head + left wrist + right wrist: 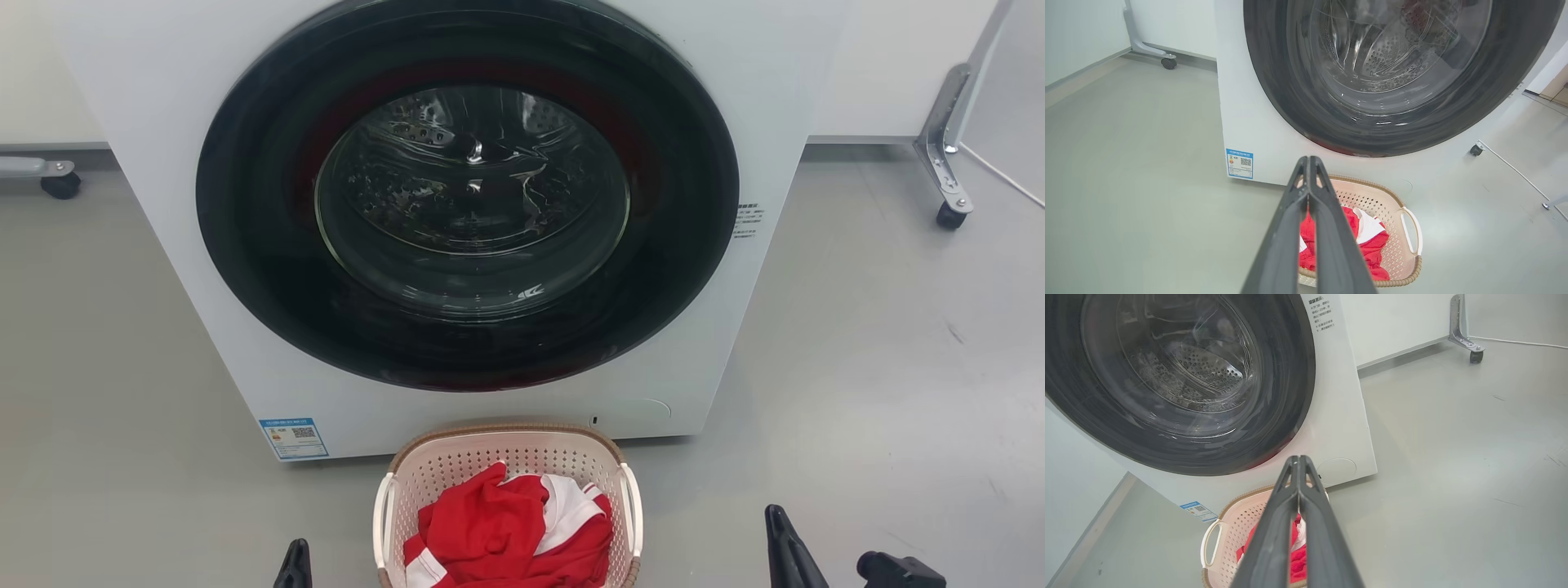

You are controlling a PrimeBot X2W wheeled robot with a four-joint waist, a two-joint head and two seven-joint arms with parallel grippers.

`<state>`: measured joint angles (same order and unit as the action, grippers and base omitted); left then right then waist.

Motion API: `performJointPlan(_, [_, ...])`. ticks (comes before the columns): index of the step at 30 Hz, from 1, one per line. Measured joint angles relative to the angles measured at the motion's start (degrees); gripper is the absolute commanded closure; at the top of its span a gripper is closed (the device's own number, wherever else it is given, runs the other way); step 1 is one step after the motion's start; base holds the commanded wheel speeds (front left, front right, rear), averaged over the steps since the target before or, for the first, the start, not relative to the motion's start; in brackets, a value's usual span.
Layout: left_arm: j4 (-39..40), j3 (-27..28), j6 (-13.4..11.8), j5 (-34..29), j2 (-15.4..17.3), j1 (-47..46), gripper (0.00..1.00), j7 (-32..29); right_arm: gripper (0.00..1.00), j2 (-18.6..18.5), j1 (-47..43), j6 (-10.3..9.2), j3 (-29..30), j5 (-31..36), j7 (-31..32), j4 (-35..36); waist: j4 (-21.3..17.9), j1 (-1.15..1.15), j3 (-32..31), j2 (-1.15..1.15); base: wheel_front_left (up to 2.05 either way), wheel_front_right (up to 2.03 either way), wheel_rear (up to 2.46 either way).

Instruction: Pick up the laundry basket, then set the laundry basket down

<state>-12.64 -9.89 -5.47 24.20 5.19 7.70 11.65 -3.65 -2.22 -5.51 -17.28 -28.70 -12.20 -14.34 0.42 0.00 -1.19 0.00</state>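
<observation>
While laundry basket [457, 465] sits on floor [857, 367] at near side of washer [163, 204], red-white garment [490, 523] inside, left tool [1309, 160] and right tool [1298, 458] hover left and right of it, fingers pressed together, gripping nothing.

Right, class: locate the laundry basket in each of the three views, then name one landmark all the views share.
Head view: laundry basket at bottom centre, before the washer, cut by the lower edge.
Left wrist view: laundry basket lower right of centre, partly behind the left end effector.
Right wrist view: laundry basket bottom, left of centre, partly behind the right end effector.
Shared landmark: the washer's blue label.
</observation>
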Motion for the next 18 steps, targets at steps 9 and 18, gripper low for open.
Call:
performJointPlan(9, [-0.4, 1.7, 1.5, 7.6, -0.2, -0.8, 1.00, -2.1, 1.00, 0.1, 0.5, 1.21, 2.7, -6.7, 2.1, -0.4, 0.0, 0.00, 0.1, 0.00, 0.00, 0.00, 0.00])
performJointPlan(18, [-1.0, 3.3, 2.5, 14.8, -0.5, -2.1, 1.00, -4.2, 1.00, 0.3, 1.3, 2.53, 5.4, -13.3, 4.2, -0.7, -0.1, 0.00, 0.3, 0.00, 0.00, 0.00, 0.00])
